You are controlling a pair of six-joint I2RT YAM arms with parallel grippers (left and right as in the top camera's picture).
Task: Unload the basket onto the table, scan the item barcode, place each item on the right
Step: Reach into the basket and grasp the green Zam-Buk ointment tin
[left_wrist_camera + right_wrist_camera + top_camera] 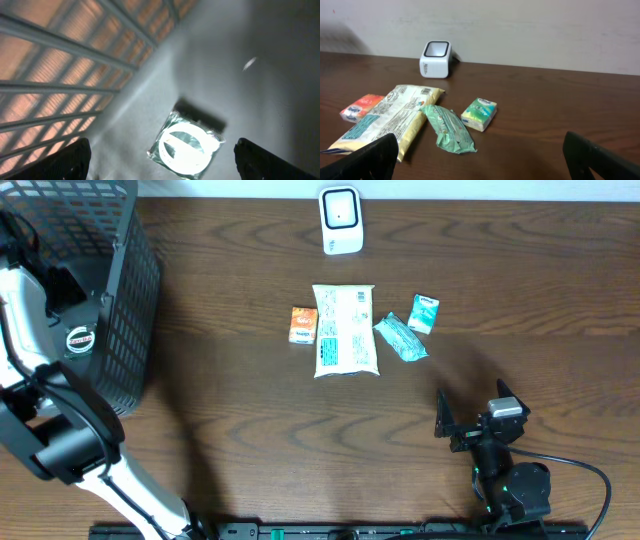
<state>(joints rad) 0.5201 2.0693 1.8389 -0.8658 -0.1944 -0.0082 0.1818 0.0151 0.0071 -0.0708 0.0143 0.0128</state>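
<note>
Inside the black mesh basket at the left end of the worktop, the left pincer hung spread wide above a small clear-wrapped packet lying loose on the basket floor. Near the front right, the right pincer stood spread and empty. Mid-worktop lay an orange packet, a large yellow bag, a green wrapper and a small teal box, with the white scanner beyond them.

A shiny green-and-white packet lies flat on the basket floor, apart from the white scanner.
</note>
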